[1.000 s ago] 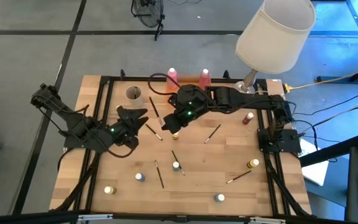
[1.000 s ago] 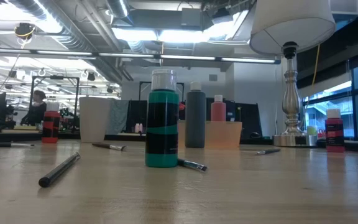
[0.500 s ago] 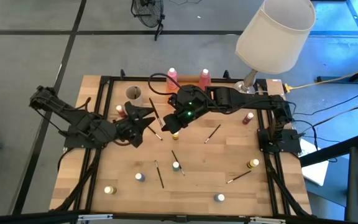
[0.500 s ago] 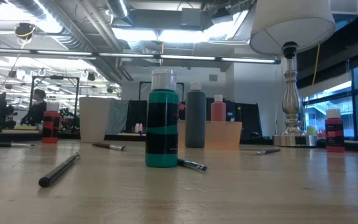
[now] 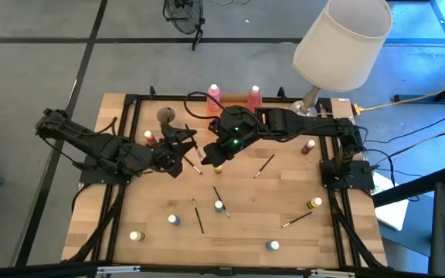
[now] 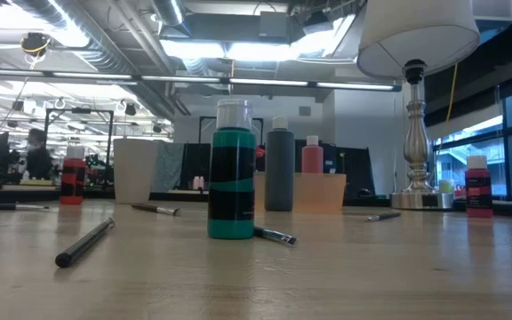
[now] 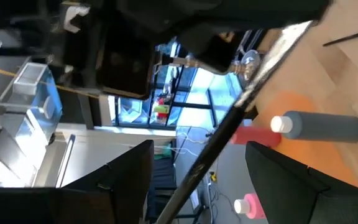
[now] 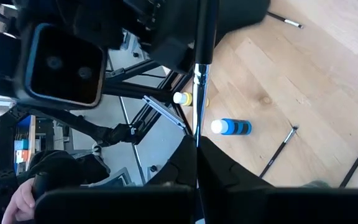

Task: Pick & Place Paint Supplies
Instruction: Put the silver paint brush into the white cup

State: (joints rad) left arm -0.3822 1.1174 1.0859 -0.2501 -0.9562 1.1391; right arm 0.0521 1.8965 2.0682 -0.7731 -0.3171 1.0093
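Left gripper (image 5: 185,140) moved toward the right gripper (image 5: 205,157), jaws wide and empty, right gripper clamped on a brush (image 8: 199,81), brush crosswise to its fingers.

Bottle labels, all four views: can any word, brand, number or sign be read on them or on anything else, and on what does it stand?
None can be read.
Green bottle: dark label band, no legible text.
Grey bottle: no print visible.
Red bottle: dark label, too small to read.
Lamp, beige cup: no markings visible.
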